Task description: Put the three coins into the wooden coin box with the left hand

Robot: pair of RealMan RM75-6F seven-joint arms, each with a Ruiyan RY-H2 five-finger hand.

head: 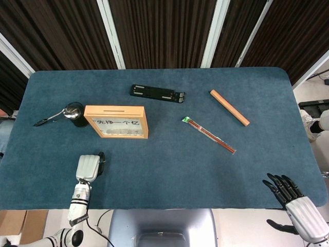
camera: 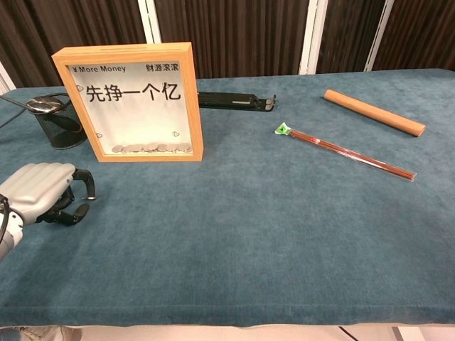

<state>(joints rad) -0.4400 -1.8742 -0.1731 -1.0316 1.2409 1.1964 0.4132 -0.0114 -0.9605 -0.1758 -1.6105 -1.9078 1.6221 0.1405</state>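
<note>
The wooden coin box (head: pixel 116 121) (camera: pixel 131 101) stands upright left of the table's middle, with several coins lying at the bottom behind its clear front. My left hand (head: pixel 88 168) (camera: pixel 41 193) sits low over the cloth near the front left edge, in front of the box and apart from it. Its fingers are curled in and the thumb meets a finger in a pinch, where a small pale coin (camera: pixel 83 208) barely shows. No other loose coin shows on the cloth. My right hand (head: pixel 295 204) hangs open off the front right corner.
A black mesh cup (head: pixel 76 114) holding a spoon stands left of the box. Behind the box lies a black flat holder (head: pixel 157 93). A wooden stick (head: pixel 229 107) and packaged chopsticks (head: pixel 209 135) lie to the right. The table edge (head: pixel 154 207) is close behind my left hand.
</note>
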